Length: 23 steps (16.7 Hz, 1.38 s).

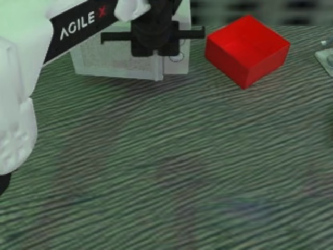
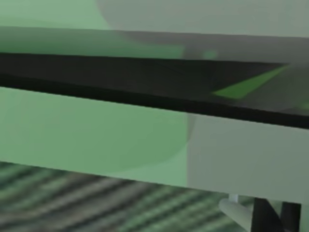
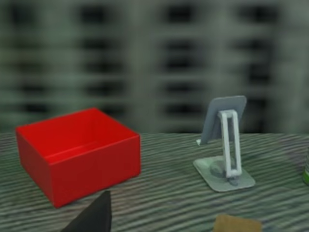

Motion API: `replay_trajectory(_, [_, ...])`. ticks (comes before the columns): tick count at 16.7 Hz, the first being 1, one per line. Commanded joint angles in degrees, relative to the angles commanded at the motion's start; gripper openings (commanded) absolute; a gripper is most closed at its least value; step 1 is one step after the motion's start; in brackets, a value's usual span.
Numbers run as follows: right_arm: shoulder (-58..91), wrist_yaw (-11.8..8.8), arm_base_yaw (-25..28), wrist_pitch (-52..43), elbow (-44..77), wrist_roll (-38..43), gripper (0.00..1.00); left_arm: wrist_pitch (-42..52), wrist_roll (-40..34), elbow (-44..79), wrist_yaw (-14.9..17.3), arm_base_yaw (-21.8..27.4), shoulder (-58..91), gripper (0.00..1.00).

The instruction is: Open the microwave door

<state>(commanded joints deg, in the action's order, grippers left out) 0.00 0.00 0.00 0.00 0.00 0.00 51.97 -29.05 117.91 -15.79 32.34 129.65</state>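
**A:** Where's the action right now?

**B:** Upper left of the top view. The microwave [image 1: 104, 60] sits at the far edge of the table [image 1: 171, 172], and my left arm reaches in from the left border with the left gripper [image 1: 154, 36] planted right over the appliance's front, near its right-hand end.

**A:** Is it on the handle?

**B:** I'd judge that's why it's there: the microwave door [image 1: 117, 65] hinges away from that end, so a grip beside the knob [image 1: 177, 56] gives the most leverage. But the wrist body hides the fingertips from above, and the left wrist view is pressed up so close that it's only pale panel and a dark gap. Whether the pincer is apart or clamped, I cannot tell.

**A:** Door open at all?

**B:** A thin pale edge juts toward the camera at about centre top, which may be the door cracked slightly. That's a reading, not a certainty.

**A:** And the other arm?

**B:** The right arm is out of the top view. Its wrist camera shows a dark fingertip [image 3: 94, 217] low in frame, looking at the red box [image 3: 77, 150] and a grey phone stand [image 3: 224, 145]. Its fingers' spacing is unclear too.

**A:** Any lettering?

**B:** "AGILE X" in white on the black band of the left arm [image 1: 78, 26], the X in red.
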Motion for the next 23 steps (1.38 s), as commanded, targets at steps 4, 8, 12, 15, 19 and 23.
replay_trajectory(4, [0.0,0.0,0.0,0.0,0.0,0.0,1.0,-0.17,-0.1,-0.32,0.35,0.35,0.25,0.0])
replay_trajectory(8, [0.0,0.0,0.0,0.0,0.0,0.0,1.0,-2.82,2.84,-5.38,1.42,-0.19,-3.06,0.0])
replay_trajectory(12, [0.0,0.0,0.0,0.0,0.0,0.0,1.0,-5.38,5.7,-10.04,2.74,-0.5,-6.07,0.0])
replay_trajectory(15, [0.0,0.0,0.0,0.0,0.0,0.0,1.0,-5.41,5.74,-10.09,2.76,-0.5,-6.11,0.0])
replay_trajectory(19, [0.0,0.0,0.0,0.0,0.0,0.0,1.0,-5.41,5.74,-10.09,2.76,-0.5,-6.11,0.0])
replay_trajectory(23, [0.0,0.0,0.0,0.0,0.0,0.0,1.0,-5.41,5.74,-10.09,2.76,-0.5,-6.11,0.0])
